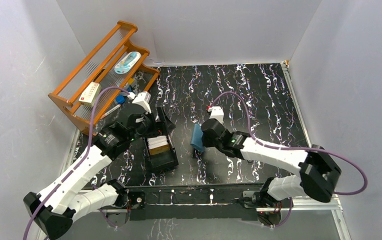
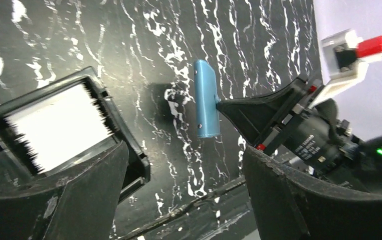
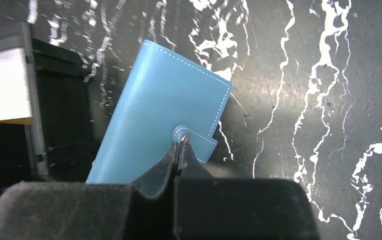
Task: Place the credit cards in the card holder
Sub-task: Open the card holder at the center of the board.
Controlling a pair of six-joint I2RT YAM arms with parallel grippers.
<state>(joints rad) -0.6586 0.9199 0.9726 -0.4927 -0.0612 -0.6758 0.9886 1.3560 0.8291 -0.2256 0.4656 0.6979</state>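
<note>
The teal card holder (image 1: 197, 136) is closed and tilted up off the black marbled table, also seen edge-on in the left wrist view (image 2: 206, 100). My right gripper (image 3: 180, 145) is shut, its tips pinched at the snap tab of the card holder (image 3: 154, 110). The credit cards (image 1: 159, 144) stand as a whitish and orange-tan stack in a black open-topped box (image 1: 161, 160). They show as a white glare in the left wrist view (image 2: 54, 125) and the right wrist view (image 3: 4, 85). My left gripper (image 2: 184, 165) is open and empty, hovering by the box's far right side (image 1: 159, 122).
A wooden rack (image 1: 104, 70) stands at the back left, holding a cream-and-green box (image 1: 90, 93) and a pale blue oval item (image 1: 127, 62). White walls enclose the table. The right arm (image 2: 319, 140) lies close to my left gripper's right finger.
</note>
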